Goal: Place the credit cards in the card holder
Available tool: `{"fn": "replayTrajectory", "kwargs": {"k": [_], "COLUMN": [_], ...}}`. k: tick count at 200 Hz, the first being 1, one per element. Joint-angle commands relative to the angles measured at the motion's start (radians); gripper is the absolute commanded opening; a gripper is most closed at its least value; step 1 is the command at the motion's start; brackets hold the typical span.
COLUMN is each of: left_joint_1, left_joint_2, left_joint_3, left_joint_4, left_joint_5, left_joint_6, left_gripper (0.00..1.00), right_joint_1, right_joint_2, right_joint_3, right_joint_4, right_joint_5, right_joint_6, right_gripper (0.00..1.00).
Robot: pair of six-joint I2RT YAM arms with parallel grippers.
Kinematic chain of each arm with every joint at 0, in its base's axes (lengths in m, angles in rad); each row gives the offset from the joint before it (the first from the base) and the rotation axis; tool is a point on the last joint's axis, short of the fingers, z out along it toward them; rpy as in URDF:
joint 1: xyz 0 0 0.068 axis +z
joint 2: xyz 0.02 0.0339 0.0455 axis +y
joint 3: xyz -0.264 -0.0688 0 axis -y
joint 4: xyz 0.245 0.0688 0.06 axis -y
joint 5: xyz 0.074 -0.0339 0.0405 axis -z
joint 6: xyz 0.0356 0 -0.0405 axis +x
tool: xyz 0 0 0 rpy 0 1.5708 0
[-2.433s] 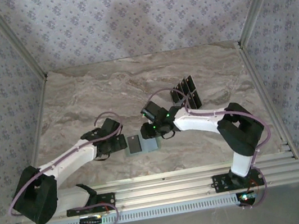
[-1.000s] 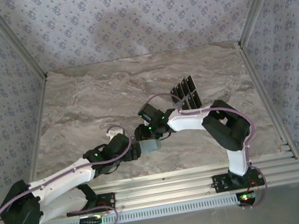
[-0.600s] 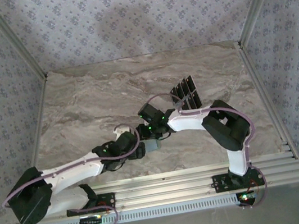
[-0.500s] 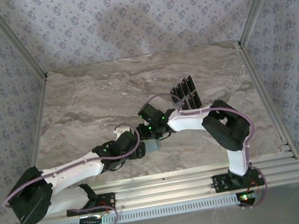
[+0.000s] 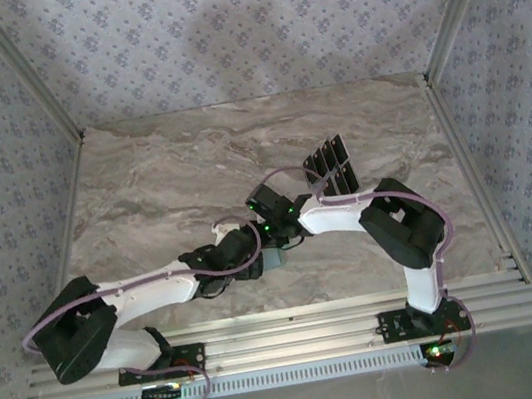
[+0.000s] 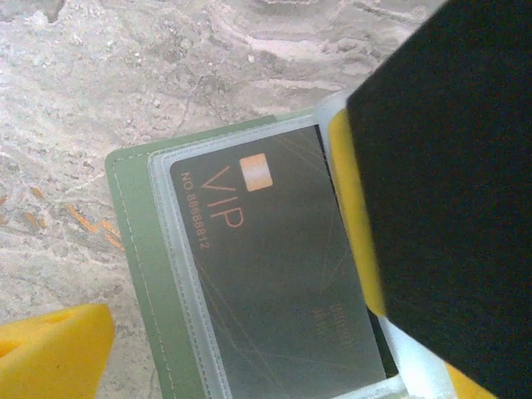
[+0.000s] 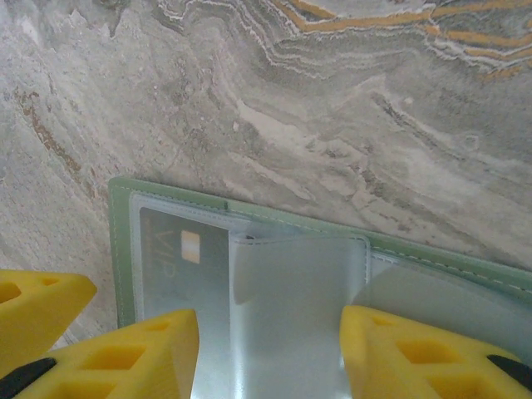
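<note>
Near the middle of the marble table (image 5: 161, 176), we are seeing both arms meeting over the card holder (image 6: 133, 258), which is lying open and flat. The left gripper (image 6: 216, 249) is hanging released, its jaws spread wide, with one finger just beside the holder's outer edge. One dark card (image 6: 274, 299) marked VIP is sitting inside the holder's clear sleeve (image 6: 170, 274). The right gripper (image 7: 266, 320) is holding its jaws partly apart around a clear flap (image 7: 291, 283); whether it is pinching anything we cannot tell. Farther back and to the right, the other credit cards (image 5: 331, 164) are sitting in a fanned row, well apart from the holder.
</note>
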Motion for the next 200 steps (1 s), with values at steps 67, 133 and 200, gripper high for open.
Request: {"fn": "replayTrajectory", "kwargs": {"k": [67, 133, 200], "left_joint_1": [-0.008, -0.008, -0.008], "left_joint_2": [0.020, 0.013, 0.005], "left_joint_3": [-0.028, -0.038, -0.040], "left_joint_4": [-0.001, 0.000, -0.003], "left_joint_5": [-0.031, -0.033, -0.037], "left_joint_6": [-0.018, -0.026, -0.028], "left_gripper": [1.00, 1.00, 1.00], "right_joint_1": [-0.022, -0.023, -0.003], "right_joint_2": [-0.133, -0.117, -0.068], "right_joint_3": [-0.053, -0.108, -0.115], "right_joint_4": [-0.049, 0.007, 0.033], "right_joint_5": [0.009, -0.001, -0.003], "right_joint_6": [0.013, 0.043, 0.064], "right_gripper": [0.52, 0.52, 0.52]}}
